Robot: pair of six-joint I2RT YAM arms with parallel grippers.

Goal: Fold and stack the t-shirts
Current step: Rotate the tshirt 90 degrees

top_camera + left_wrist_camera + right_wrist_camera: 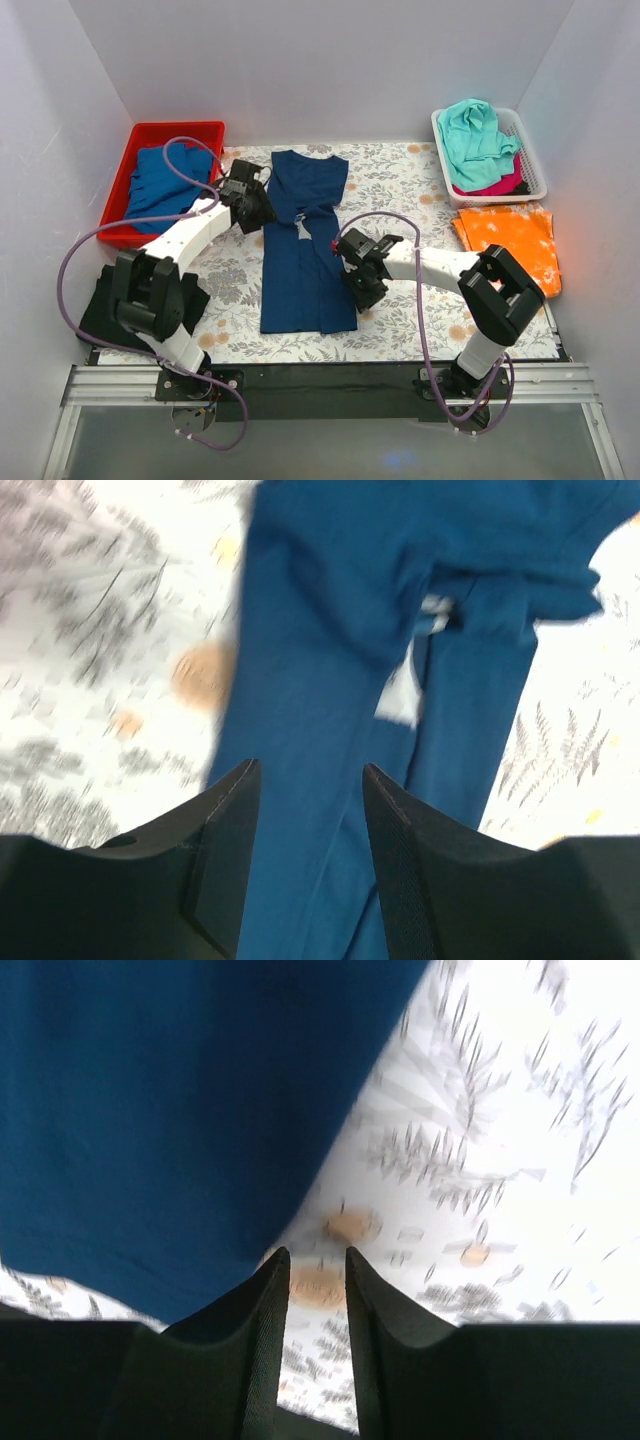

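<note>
A navy blue t-shirt (300, 265) lies folded into a long strip down the middle of the floral cloth, with a bit of pale grey print (303, 230) showing at the fold. My left gripper (262, 212) hovers over the strip's upper left edge. In the left wrist view its jaws (310, 775) stand open with the navy cloth (330, 630) below them, not pinched. My right gripper (358, 295) is at the strip's lower right edge. In the right wrist view it (317, 1255) is open by a narrow gap over bare tablecloth, and the navy shirt's edge (170, 1100) lies just to its left.
At the back left a red bin (150, 132) holds a mid-blue shirt (165, 180). A white basket (535, 175) at the back right holds teal (475, 135) and pink (500, 185) shirts. In front of the basket lies an orange shirt (510, 240), and a black shirt (100, 305) lies at the near left.
</note>
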